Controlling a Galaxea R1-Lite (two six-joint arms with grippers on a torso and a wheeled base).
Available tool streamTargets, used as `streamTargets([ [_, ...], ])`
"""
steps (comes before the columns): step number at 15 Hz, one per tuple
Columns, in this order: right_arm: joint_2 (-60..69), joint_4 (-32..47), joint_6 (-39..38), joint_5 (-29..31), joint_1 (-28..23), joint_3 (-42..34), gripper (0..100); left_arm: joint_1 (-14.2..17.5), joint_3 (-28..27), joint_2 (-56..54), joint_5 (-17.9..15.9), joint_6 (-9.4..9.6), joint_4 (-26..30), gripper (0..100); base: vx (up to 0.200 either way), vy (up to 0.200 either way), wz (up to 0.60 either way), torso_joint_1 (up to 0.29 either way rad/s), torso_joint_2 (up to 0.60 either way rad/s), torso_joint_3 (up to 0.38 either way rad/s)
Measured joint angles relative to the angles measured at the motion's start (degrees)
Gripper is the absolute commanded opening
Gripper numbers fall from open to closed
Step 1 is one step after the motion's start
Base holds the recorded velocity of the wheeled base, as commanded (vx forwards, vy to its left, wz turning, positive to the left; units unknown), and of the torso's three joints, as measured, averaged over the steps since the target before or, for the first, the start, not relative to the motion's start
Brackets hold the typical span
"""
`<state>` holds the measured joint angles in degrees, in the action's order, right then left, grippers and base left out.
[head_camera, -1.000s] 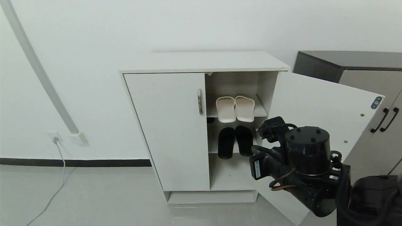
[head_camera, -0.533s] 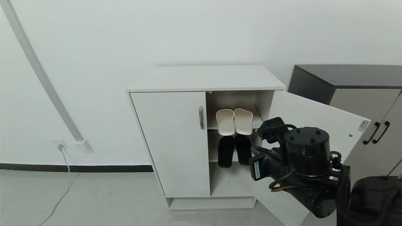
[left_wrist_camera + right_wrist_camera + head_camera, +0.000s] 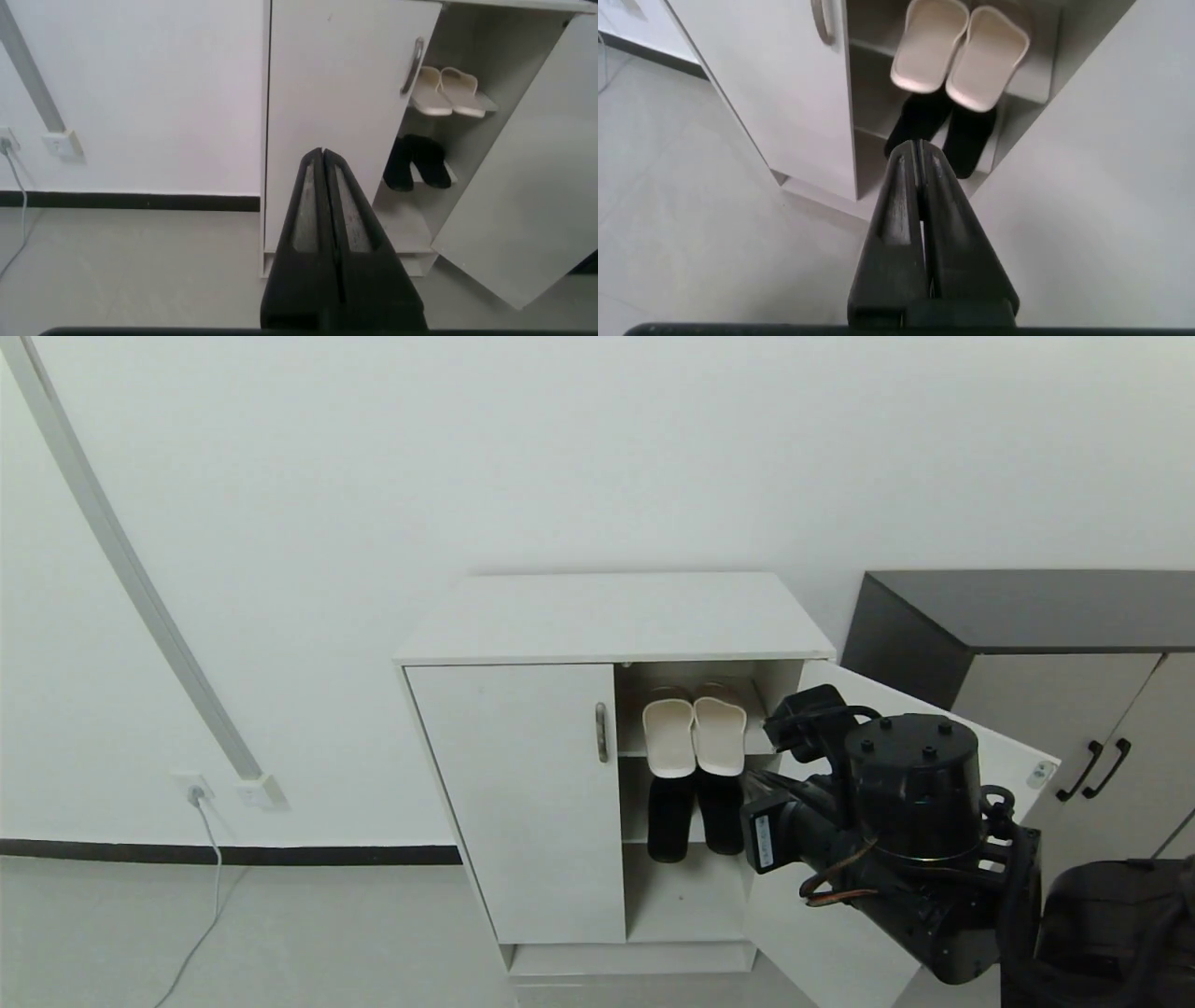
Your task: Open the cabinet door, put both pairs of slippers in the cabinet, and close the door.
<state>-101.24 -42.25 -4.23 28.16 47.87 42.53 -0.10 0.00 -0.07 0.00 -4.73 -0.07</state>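
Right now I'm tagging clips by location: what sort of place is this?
Likely an entryway or a test room: a white shoe cabinet holding cream slippers and black slippers, a grey cabinet beside it, a wall socket.

No text, number or sign can be read. A small white label (image 3: 766,841) is seen on the right arm (image 3: 910,803), just in front of the open side of the cabinet (image 3: 513,784); its print is too small to be made out.
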Motion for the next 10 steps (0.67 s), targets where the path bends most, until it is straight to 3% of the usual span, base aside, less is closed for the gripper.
streamTargets([
  [7, -0.07, -0.99, -0.06, -0.16, -0.02, 0.02, 0, 0.00, 0.00, 0.00, 0.00, 0.02, 0.00, 0, 0.000, 0.000, 0.00, 0.248, -0.57, -0.322],
  [10, -0.02, -1.91, 0.00, -0.22, -0.06, -0.11, 0, 0.00, 0.00, 0.00, 0.00, 0.00, 0.00, 0, 0.000, 0.000, 0.00, 0.064, -0.14, -0.074],
])
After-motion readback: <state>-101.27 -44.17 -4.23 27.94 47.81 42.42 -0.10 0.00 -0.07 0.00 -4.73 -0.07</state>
